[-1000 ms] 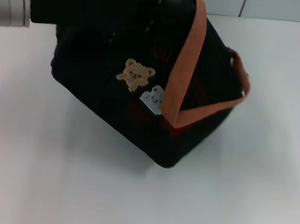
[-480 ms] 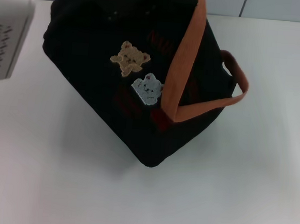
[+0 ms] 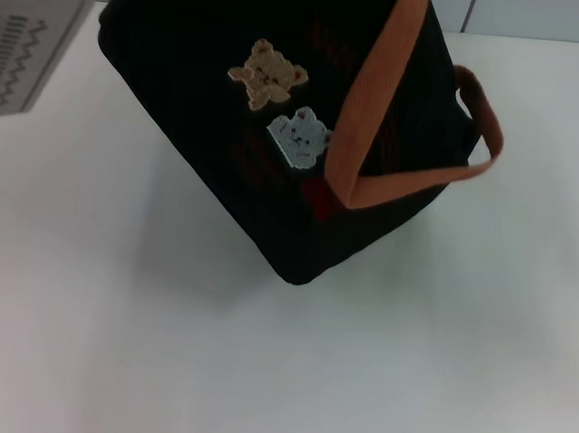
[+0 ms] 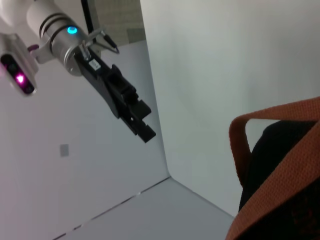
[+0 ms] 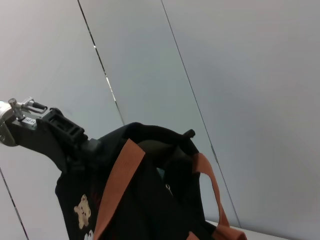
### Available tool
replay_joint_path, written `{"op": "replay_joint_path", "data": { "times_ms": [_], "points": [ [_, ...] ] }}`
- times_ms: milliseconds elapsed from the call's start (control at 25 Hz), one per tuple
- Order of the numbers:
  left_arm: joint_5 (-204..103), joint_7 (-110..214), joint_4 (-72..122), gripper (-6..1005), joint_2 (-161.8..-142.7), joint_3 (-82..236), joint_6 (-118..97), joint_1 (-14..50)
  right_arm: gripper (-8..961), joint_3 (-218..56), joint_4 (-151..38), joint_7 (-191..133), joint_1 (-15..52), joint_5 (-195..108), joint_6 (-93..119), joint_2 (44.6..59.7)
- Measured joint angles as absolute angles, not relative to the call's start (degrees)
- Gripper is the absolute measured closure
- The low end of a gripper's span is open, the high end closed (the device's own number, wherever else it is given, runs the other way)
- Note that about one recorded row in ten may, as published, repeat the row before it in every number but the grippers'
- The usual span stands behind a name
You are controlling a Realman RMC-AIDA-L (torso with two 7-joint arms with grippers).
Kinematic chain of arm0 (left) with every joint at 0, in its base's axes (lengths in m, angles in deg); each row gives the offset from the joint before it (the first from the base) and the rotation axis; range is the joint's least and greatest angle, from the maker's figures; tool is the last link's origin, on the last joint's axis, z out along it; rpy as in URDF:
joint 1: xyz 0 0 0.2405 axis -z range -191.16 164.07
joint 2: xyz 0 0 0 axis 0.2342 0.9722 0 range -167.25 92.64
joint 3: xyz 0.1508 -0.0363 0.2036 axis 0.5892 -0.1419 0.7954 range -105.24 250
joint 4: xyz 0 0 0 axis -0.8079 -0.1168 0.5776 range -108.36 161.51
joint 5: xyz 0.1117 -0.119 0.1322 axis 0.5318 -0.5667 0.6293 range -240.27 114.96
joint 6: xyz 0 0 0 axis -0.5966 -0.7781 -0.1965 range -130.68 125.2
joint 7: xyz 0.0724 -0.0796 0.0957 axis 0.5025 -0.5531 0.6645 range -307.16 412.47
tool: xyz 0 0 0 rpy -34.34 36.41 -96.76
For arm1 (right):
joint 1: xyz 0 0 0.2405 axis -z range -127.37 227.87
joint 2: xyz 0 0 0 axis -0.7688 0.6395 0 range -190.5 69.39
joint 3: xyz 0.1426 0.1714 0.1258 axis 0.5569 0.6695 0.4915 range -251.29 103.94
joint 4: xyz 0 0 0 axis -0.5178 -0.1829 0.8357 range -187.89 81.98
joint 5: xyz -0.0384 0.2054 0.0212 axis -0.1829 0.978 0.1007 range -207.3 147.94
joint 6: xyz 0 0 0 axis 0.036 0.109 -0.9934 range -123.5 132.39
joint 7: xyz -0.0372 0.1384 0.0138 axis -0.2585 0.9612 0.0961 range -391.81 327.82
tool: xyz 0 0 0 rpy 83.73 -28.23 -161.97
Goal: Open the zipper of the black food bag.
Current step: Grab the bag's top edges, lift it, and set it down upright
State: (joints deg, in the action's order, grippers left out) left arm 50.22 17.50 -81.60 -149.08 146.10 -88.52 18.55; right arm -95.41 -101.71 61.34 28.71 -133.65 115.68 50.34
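The black food bag [image 3: 227,121] hangs tilted over the white table [image 3: 108,353], with its tan bear patch [image 3: 269,74] and white patch [image 3: 298,137] facing me. An orange-brown strap [image 3: 374,93] runs down its side. In the right wrist view my left gripper [image 5: 82,150] is shut on the bag's [image 5: 150,210] top edge. The top gapes there, showing a lighter lining [image 5: 150,146]. I cannot make out the zipper pull with certainty. My right gripper [image 4: 144,129] shows in the left wrist view, held in the air away from the bag with nothing in it.
The grey casing of my left arm [image 3: 22,45] fills the head view's upper left corner. A pale wall [image 3: 546,16] stands behind the table's far edge. White tabletop lies in front of and to the right of the bag.
The bag has risen and swung, with its patches moving up the head view and its lowest corner lifting. My left arm's casing has shifted with it.
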Motion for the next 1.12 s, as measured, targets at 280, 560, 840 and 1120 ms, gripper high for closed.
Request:
{"op": "replay_joint_path", "data": {
  "times_ms": [280, 560, 840, 1120],
  "points": [
    [50.99, 17.86, -81.18, 850, -149.01, 147.16, -88.29, 18.77, 234, -95.38, -101.72, 61.42, 28.60, -133.65, 115.60, 50.53],
    [50.80, 17.84, -80.56, 849, -148.77, 146.36, -85.51, 18.10, 234, -95.38, -101.62, 61.33, 28.54, -133.65, 115.52, 50.80],
    [43.30, 18.48, -71.29, 848, -150.18, 135.25, -82.28, 18.77, 234, -95.38, -101.32, 60.60, 28.64, -133.65, 115.32, 51.21],
    [42.59, 23.04, -66.66, 848, -153.15, 124.92, -88.12, 20.58, 234, -95.42, -101.26, 60.62, 27.82, -133.65, 115.13, 51.39]
  ]
}}
